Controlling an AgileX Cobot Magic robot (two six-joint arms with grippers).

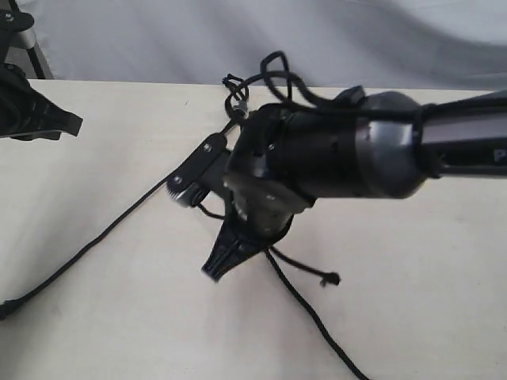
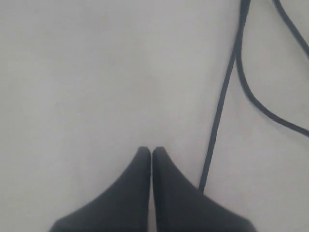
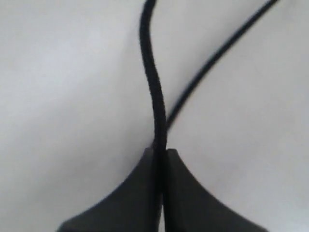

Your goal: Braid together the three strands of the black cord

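Now my right pincer [image 3: 159, 152] is clenched on one strand [image 3: 153, 82].
My left pincer [image 2: 151, 151] is pressed closed, holding nothing; the black cord [image 1: 103, 233] lies spread across the pale table [image 1: 412, 277].

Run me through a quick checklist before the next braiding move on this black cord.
1. Right gripper shut on one strand: ok.
2. Left gripper empty: ok, shut on nothing.
3. Left gripper open for a second strand: not ok.
4. Knotted strand end lying free on the table: ok.
5. Crossings made so far: cannot tell, the right arm hides that part.
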